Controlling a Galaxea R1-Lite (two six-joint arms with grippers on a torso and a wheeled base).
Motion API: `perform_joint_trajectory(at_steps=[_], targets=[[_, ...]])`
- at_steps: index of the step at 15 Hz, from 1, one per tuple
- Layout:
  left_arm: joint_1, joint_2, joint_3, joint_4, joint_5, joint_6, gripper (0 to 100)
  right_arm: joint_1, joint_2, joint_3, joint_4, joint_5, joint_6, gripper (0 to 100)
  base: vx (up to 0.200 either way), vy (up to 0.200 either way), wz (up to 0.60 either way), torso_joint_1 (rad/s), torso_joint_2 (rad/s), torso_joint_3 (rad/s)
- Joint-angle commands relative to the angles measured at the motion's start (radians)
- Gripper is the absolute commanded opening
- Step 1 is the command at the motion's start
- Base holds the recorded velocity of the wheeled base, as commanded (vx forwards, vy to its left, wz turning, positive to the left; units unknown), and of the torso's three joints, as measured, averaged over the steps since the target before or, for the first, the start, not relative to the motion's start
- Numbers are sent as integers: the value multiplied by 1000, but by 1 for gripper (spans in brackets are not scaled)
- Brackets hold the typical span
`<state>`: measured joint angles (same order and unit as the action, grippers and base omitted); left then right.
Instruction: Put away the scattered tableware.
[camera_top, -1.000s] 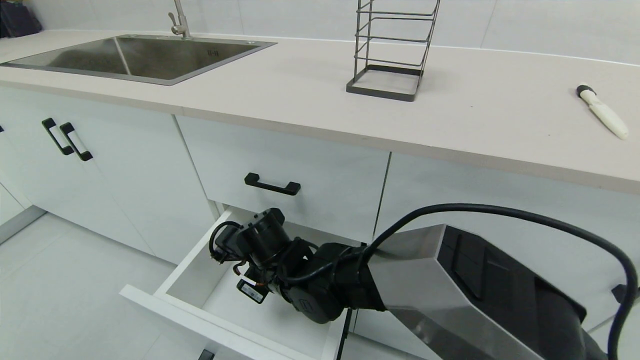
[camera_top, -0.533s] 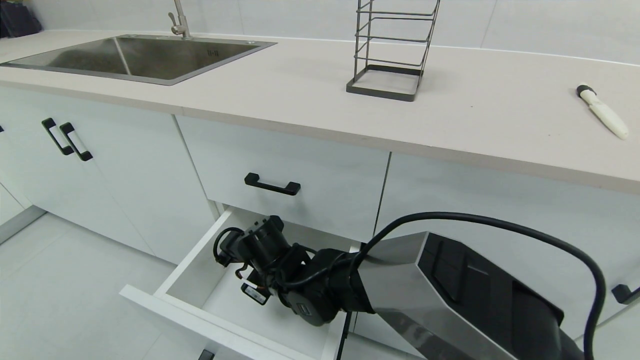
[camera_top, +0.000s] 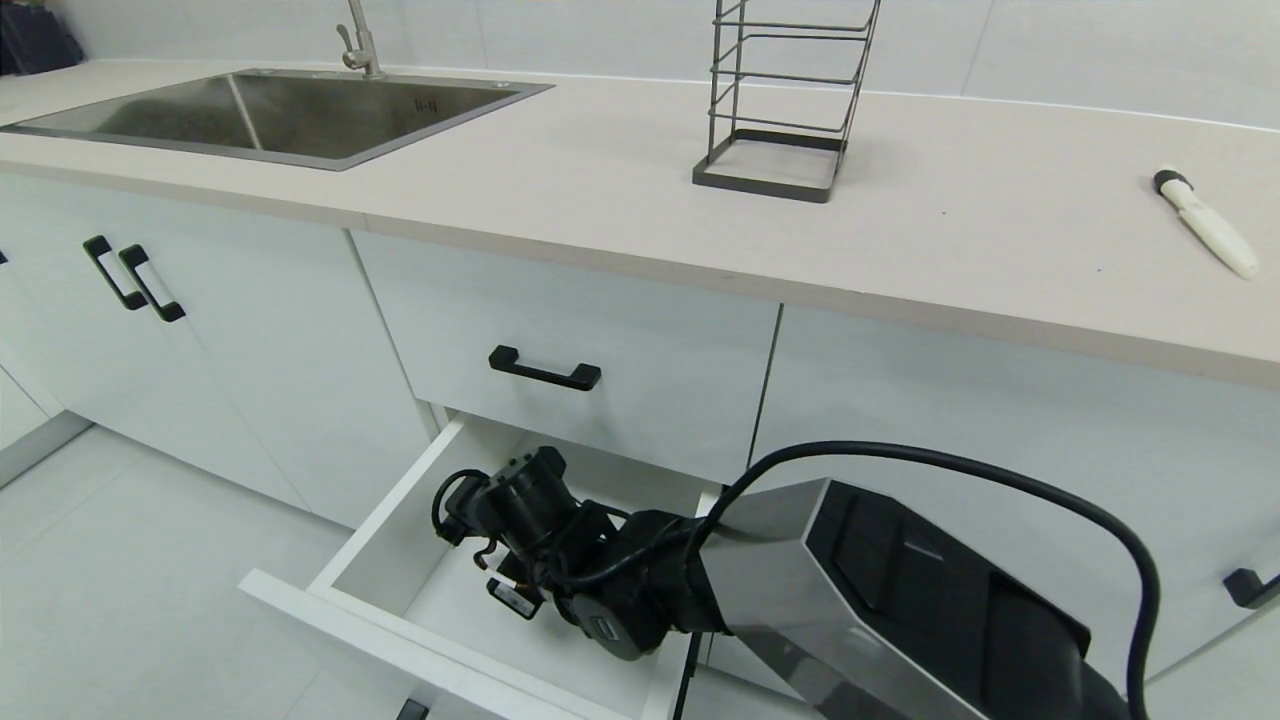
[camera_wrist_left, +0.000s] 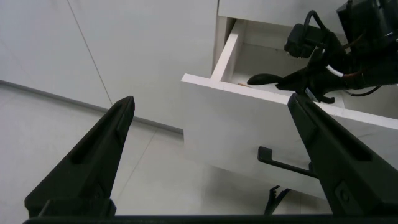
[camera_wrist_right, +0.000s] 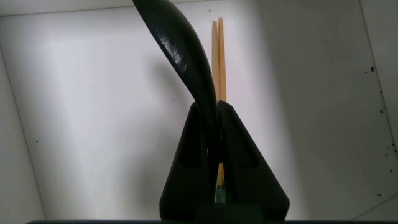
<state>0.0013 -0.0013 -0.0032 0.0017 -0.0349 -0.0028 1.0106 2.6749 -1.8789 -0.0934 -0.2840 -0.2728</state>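
Observation:
My right gripper (camera_wrist_right: 211, 109) is shut on the handle of a black spoon (camera_wrist_right: 177, 43), whose bowl points away from the wrist. It hangs inside the open lower drawer (camera_top: 395, 525), just above a pair of wooden chopsticks (camera_wrist_right: 216, 56) lying on the drawer's white floor. In the head view my right arm (camera_top: 620, 585) reaches down into that drawer. My left gripper (camera_wrist_left: 211, 106) is open with nothing between its fingers. It stays low in front of the drawer front (camera_wrist_left: 249, 118), and the spoon (camera_wrist_left: 264, 79) shows over the drawer's edge.
A white knife with a black end (camera_top: 1205, 222) lies on the counter at the right. A dark wire rack (camera_top: 785, 100) stands mid-counter, and a steel sink (camera_top: 270, 105) is at the left. The upper drawer with a black handle (camera_top: 545, 370) is closed.
My right arm has sunk a little lower and further into the drawer with the spoon. Nothing on the counter has moved.

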Motion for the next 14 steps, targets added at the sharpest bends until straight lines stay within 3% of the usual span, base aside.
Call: perform_joint_trajectory(at_steps=[1,14], targets=[[0,1,0,0,0,0,100,-1,14,0,3,0,3,0,0,0,0,0,0,0],[0,1,0,0,0,0,100,-7,54,-11,8,0,3,0,0,0,0,0,0,0]])
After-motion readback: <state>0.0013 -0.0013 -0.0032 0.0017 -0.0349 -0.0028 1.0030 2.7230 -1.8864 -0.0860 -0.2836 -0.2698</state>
